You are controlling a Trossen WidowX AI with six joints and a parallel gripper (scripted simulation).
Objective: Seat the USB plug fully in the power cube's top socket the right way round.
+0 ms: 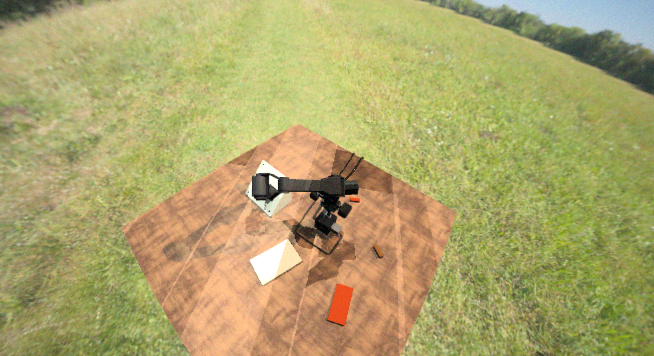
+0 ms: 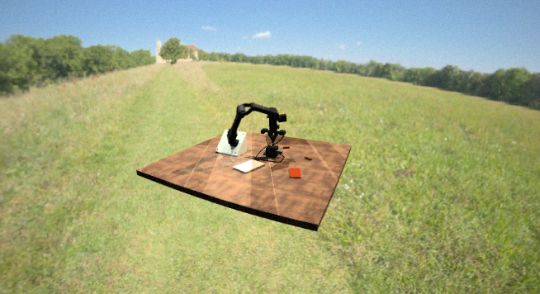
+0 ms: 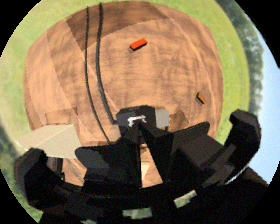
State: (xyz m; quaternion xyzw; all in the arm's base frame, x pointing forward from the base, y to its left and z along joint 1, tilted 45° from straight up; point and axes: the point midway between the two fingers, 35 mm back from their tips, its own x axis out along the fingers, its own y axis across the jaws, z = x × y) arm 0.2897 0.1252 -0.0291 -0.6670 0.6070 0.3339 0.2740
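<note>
The dark power cube (image 1: 327,224) (image 2: 272,152) stands near the middle of the wooden table (image 1: 200,288) (image 2: 248,196). The black USB plug (image 3: 136,119), with a white mark on its face, sits at the cube's top. My gripper (image 1: 329,211) (image 2: 272,141) (image 3: 139,124) points straight down over the cube and is shut on the plug. How deep the plug sits in the socket is hidden by my fingers. The plug's thin black cable (image 3: 92,63) (image 1: 316,244) loops on the table around the cube and runs off towards the far edge.
The arm's pale base (image 1: 272,200) (image 2: 232,149) stands left of the cube. A white and tan flat pad (image 1: 275,261) (image 2: 248,166), a red flat block (image 1: 340,303) (image 2: 295,173), a small brown piece (image 1: 378,251) (image 3: 200,98) and a small orange piece (image 1: 354,199) (image 3: 138,44) lie around it.
</note>
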